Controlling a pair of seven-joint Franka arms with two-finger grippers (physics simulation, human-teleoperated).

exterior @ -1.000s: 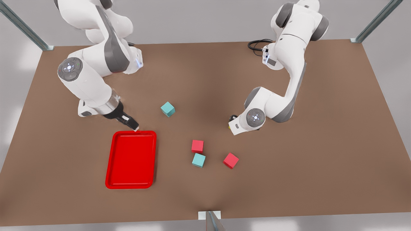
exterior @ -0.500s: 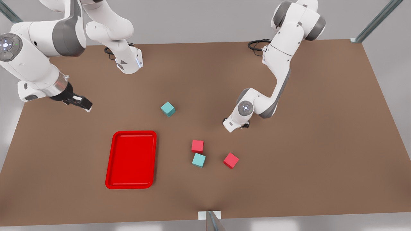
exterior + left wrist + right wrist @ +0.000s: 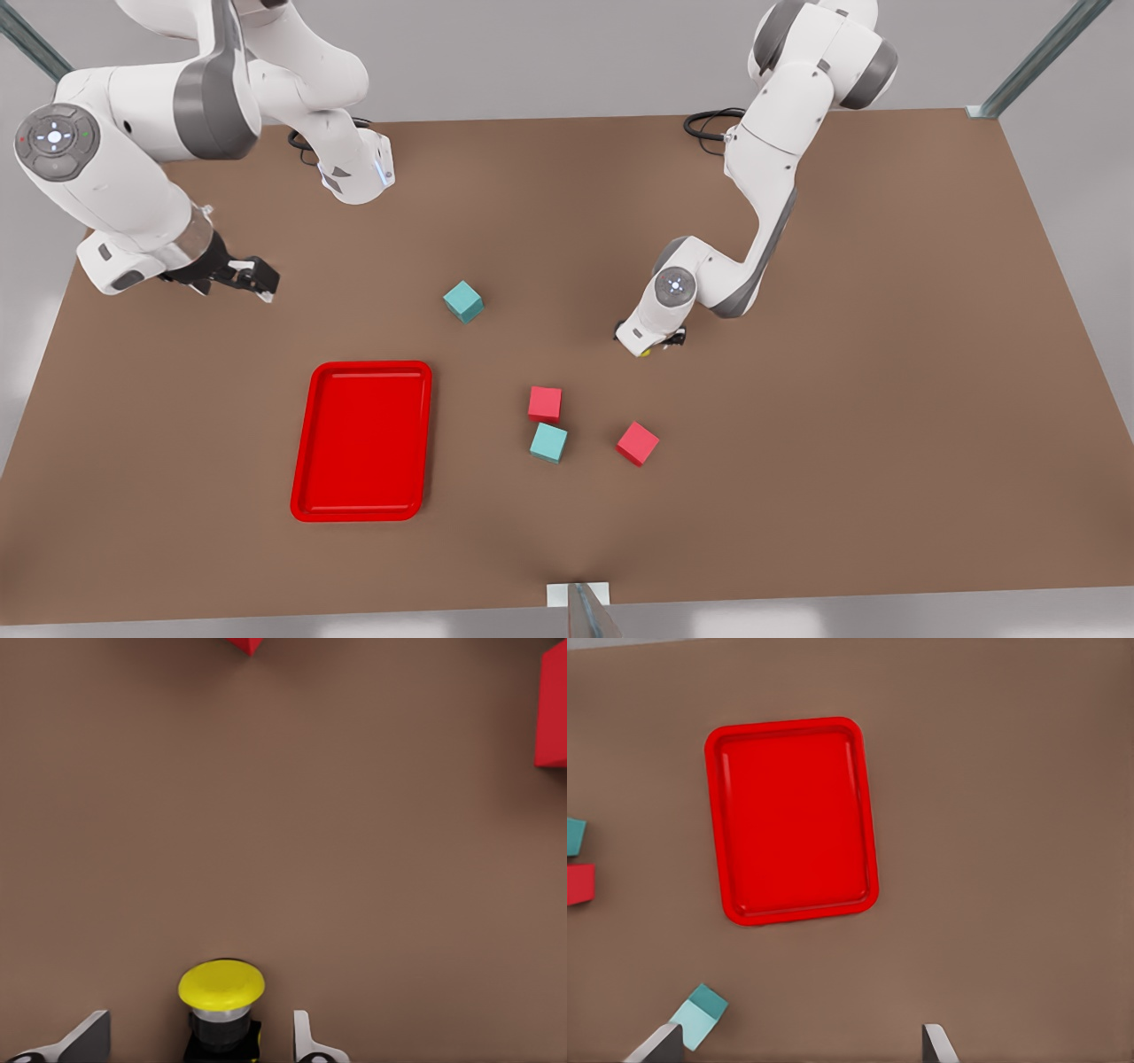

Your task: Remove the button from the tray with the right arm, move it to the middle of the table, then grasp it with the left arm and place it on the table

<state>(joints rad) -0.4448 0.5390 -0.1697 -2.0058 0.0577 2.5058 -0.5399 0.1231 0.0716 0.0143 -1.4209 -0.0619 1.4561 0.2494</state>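
While the tray (image 3: 361, 440) lies bare near the front edge of the table (image 3: 886, 399), a teal cube (image 3: 548, 442) and two red cubes (image 3: 545, 403) sit just toward the front view's right of it. Farther back, the left gripper (image 3: 654, 346) is low over the table's middle, its fingers (image 3: 89, 1038) spread wide on either side of the button (image 3: 221, 1005), which lies on its side on the table; neither finger visibly touches it. Another teal cube (image 3: 463, 301) lies toward the front view's left of that gripper. At the front view's far left, the right gripper (image 3: 252, 279) hangs above the table with its fingers (image 3: 937, 1045) apart and nothing between them.
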